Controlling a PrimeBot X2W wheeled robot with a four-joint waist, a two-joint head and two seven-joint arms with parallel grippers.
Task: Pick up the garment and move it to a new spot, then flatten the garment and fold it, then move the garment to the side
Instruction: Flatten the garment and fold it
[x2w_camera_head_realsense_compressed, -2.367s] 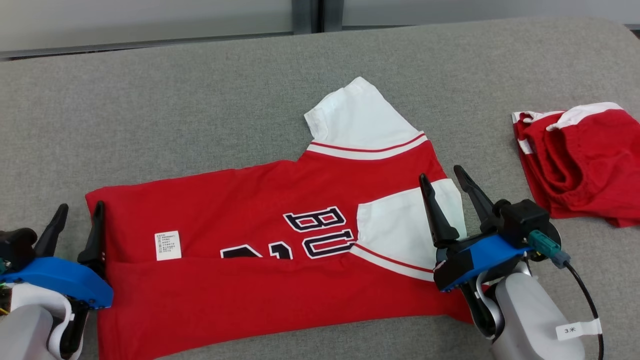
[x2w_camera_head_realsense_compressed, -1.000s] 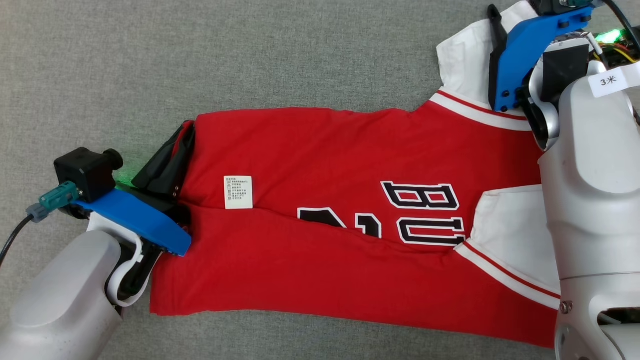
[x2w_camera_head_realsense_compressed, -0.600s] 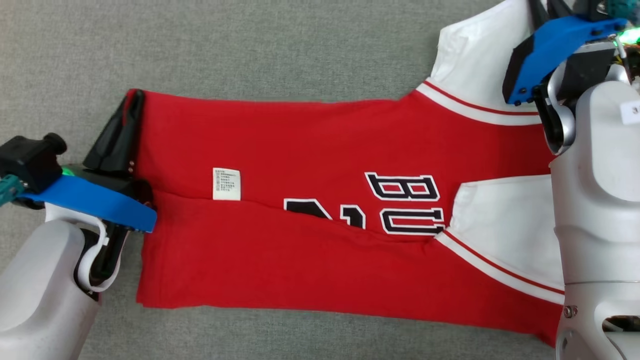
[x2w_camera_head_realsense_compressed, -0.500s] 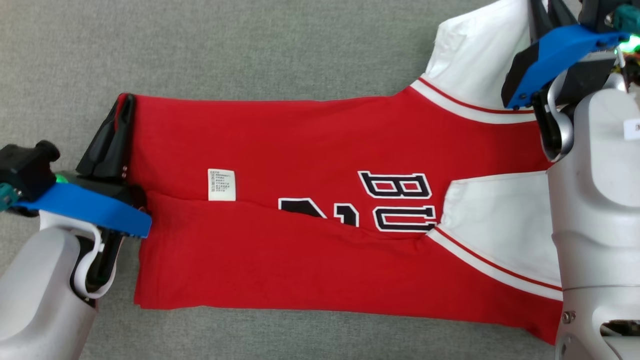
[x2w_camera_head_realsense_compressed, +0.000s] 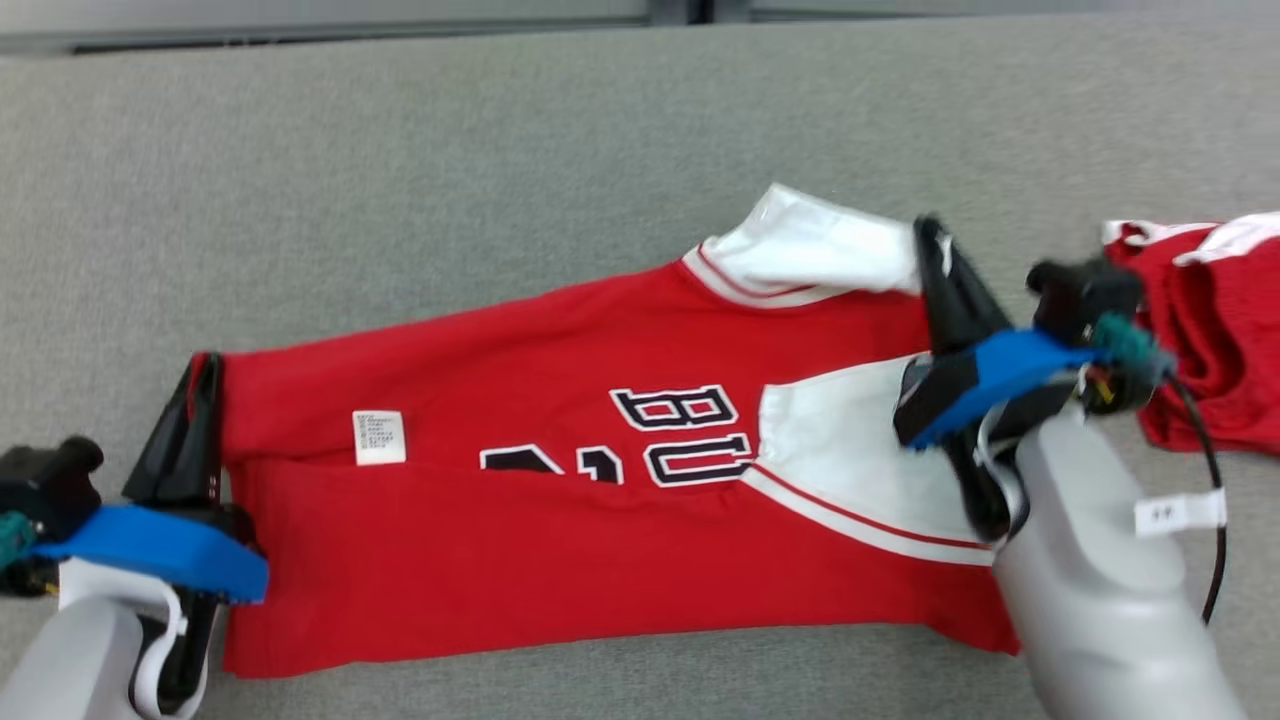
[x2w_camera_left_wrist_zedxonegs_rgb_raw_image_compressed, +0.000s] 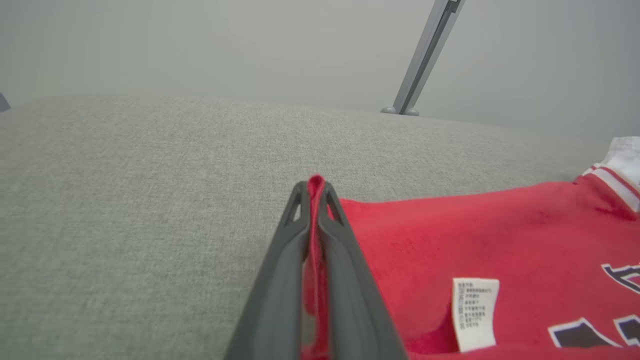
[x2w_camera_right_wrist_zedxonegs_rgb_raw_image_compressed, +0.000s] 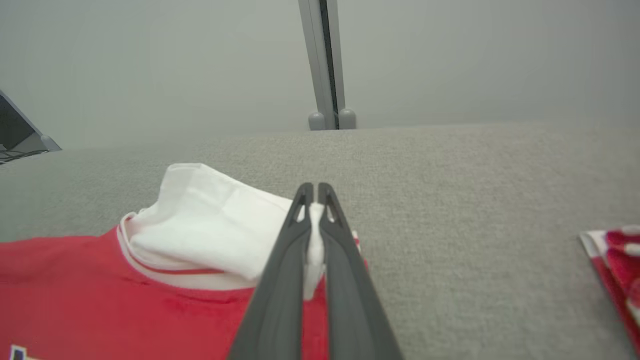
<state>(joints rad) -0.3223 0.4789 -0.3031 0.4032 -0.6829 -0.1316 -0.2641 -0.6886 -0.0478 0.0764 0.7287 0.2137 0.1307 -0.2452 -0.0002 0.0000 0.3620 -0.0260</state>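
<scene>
The garment (x2w_camera_head_realsense_compressed: 560, 350), a red jersey with white sleeves and dark lettering, lies spread across the grey padded surface (x2w_camera_head_realsense_compressed: 400, 170), its near half folded up over the front. My left gripper (x2w_camera_head_realsense_compressed: 204, 368) is shut on the red corner at the garment's left end; in the left wrist view red cloth (x2w_camera_left_wrist_zedxonegs_rgb_raw_image_compressed: 475, 235) is pinched between the fingers of the left gripper (x2w_camera_left_wrist_zedxonegs_rgb_raw_image_compressed: 315, 187). My right gripper (x2w_camera_head_realsense_compressed: 930, 235) is shut on the far white sleeve (x2w_camera_head_realsense_compressed: 820, 245), which is bunched. The right wrist view has white cloth (x2w_camera_right_wrist_zedxonegs_rgb_raw_image_compressed: 210, 220) clamped in the right gripper (x2w_camera_right_wrist_zedxonegs_rgb_raw_image_compressed: 311, 192).
A second red and white garment (x2w_camera_head_realsense_compressed: 1210, 320) lies crumpled at the right, near my right wrist, and shows at the edge of the right wrist view (x2w_camera_right_wrist_zedxonegs_rgb_raw_image_compressed: 615, 260). The surface's far edge meets a grey wall with a metal post (x2w_camera_right_wrist_zedxonegs_rgb_raw_image_compressed: 327, 65). Bare grey surface lies beyond the jersey.
My right gripper has shut on the white sleeve, which now sits bunched and drawn in. The left gripper has taken hold of the corner. The head camera has moved, shifting the whole picture.
</scene>
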